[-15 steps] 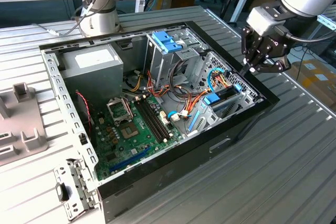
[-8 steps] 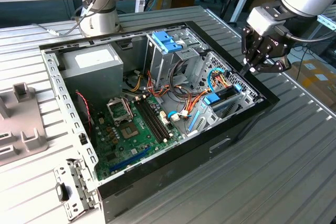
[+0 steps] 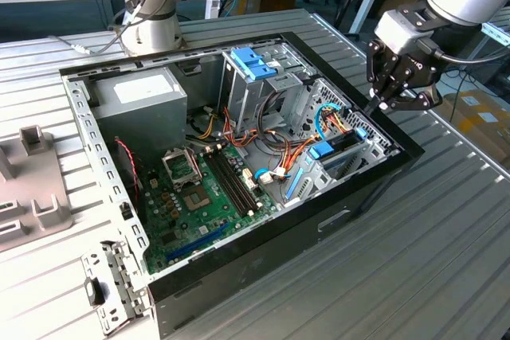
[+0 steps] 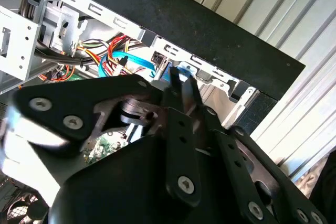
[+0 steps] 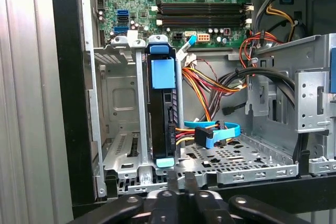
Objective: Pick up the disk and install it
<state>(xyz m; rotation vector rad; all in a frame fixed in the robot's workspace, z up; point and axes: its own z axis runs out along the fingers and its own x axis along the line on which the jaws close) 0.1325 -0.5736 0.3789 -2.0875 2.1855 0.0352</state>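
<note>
On the ribbed metal counter (image 3: 446, 260) lay an open computer case (image 3: 263, 252). The disk (image 5: 161, 114) stood on edge in its bay beside orange wires (image 5: 210, 85) and a blue cable (image 5: 218, 132). The hand (image 3: 381, 103), fingers together, hovered above the case's edge.

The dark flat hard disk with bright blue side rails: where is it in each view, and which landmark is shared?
Exterior view: the disk stands on edge in the black computer case, at the exterior view's right.
First wrist view: it stands on edge in a metal cage.
Second wrist view: a blue end, probably its tab, near the case's rim.
Shared landmark: the thin blue cable beside it.
</note>
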